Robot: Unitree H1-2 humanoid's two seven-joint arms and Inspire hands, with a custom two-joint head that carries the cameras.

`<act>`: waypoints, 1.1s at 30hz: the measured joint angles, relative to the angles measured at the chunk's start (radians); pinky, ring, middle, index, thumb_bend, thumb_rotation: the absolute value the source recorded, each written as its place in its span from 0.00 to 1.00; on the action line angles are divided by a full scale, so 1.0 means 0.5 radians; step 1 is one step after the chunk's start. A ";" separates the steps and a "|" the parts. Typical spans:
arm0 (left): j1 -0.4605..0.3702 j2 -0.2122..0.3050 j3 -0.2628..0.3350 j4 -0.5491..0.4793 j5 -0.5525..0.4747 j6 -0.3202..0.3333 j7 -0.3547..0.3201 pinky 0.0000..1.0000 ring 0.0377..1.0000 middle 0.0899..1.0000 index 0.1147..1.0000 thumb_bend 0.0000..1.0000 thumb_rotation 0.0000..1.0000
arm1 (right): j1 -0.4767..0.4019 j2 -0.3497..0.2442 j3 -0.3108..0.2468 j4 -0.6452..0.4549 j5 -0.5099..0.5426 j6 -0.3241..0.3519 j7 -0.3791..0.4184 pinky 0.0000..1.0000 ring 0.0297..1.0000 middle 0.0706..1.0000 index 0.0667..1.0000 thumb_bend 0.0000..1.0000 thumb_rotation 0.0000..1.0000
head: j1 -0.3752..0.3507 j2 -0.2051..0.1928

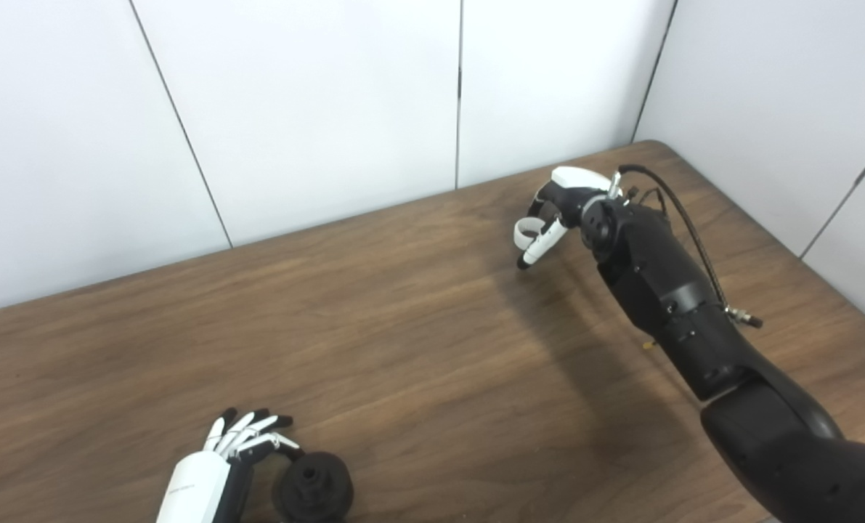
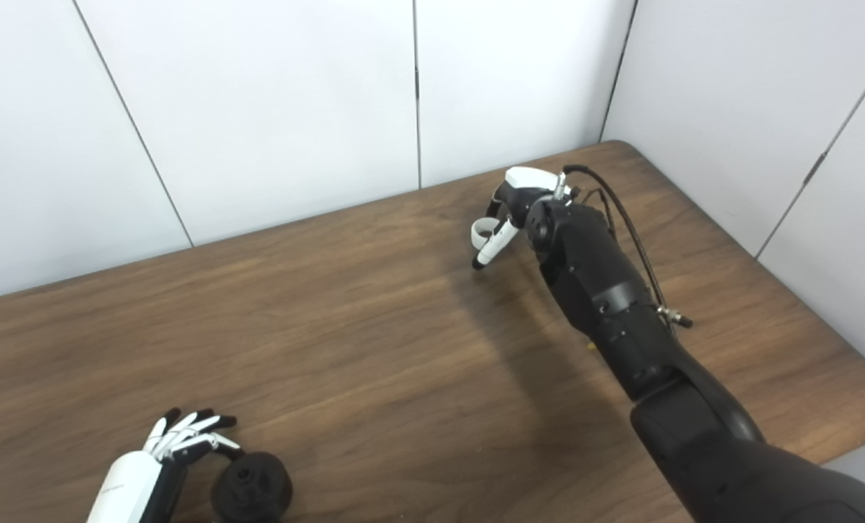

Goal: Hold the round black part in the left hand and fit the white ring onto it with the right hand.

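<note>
The round black part (image 1: 313, 488) lies on the wooden table (image 1: 403, 327) at the near left edge of the picture. My left hand (image 1: 225, 454) rests just to its left with fingers spread and pointing away; the thumb reaches toward the part's rim, and the hand holds nothing. Far off at the back right, my right hand (image 1: 557, 212) hovers above the table with its fingers curled down. The small white ring (image 1: 525, 232) is pinched in it, and its fingertips (image 2: 492, 245) hang at the ring's side.
White wall panels close off the back and right sides of the table. The table's rounded back right corner (image 1: 657, 149) is just behind the right hand. The black right forearm (image 1: 664, 305) crosses the right part of the table.
</note>
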 measured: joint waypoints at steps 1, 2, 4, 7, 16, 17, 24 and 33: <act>0.000 0.000 0.000 -0.002 0.000 0.002 -0.002 1.00 0.90 0.79 0.42 0.53 0.06 | 0.000 0.001 -0.001 0.000 0.000 0.000 -0.002 1.00 1.00 0.92 0.65 0.82 0.27 | 0.000 0.000; 0.000 -0.001 0.000 -0.004 0.000 0.004 -0.004 1.00 0.90 0.79 0.42 0.52 0.06 | 0.000 0.001 -0.002 0.000 0.001 0.000 -0.005 1.00 1.00 0.91 0.63 0.81 0.26 | 0.000 0.000; 0.000 -0.001 0.000 -0.005 0.000 0.006 -0.005 1.00 0.89 0.79 0.42 0.53 0.06 | 0.001 0.002 -0.002 0.000 0.017 0.000 -0.025 1.00 1.00 0.90 0.60 0.80 0.23 | 0.003 0.000; 0.001 -0.004 0.000 -0.005 0.000 0.004 -0.004 1.00 0.89 0.79 0.42 0.52 0.06 | 0.007 0.001 -0.003 0.000 0.083 0.000 -0.096 0.99 1.00 0.87 0.47 0.55 0.15 | 0.006 0.000; 0.002 -0.016 -0.002 -0.005 0.006 0.000 -0.004 1.00 0.89 0.79 0.42 0.53 0.06 | 0.038 -0.024 0.049 -0.007 0.224 -0.007 -0.282 1.00 0.99 0.83 0.45 0.52 0.13 | 0.018 0.006; 0.001 -0.017 -0.002 -0.006 0.020 0.000 -0.003 1.00 0.89 0.79 0.42 0.53 0.06 | 0.040 -0.034 0.061 -0.008 0.235 -0.010 -0.286 1.00 0.99 0.82 0.45 0.52 0.13 | 0.018 0.006; 0.006 -0.022 -0.004 -0.030 0.044 0.016 -0.011 1.00 0.89 0.79 0.42 0.52 0.05 | 0.055 -0.096 0.122 -0.008 0.288 -0.017 -0.342 0.99 0.98 0.80 0.45 0.52 0.13 | 0.025 0.006; 0.006 -0.030 -0.007 -0.031 0.044 0.028 -0.011 1.00 0.90 0.79 0.42 0.52 0.06 | 0.074 -0.131 0.174 -0.047 0.341 -0.012 -0.344 1.00 0.98 0.80 0.45 0.52 0.13 | 0.067 0.006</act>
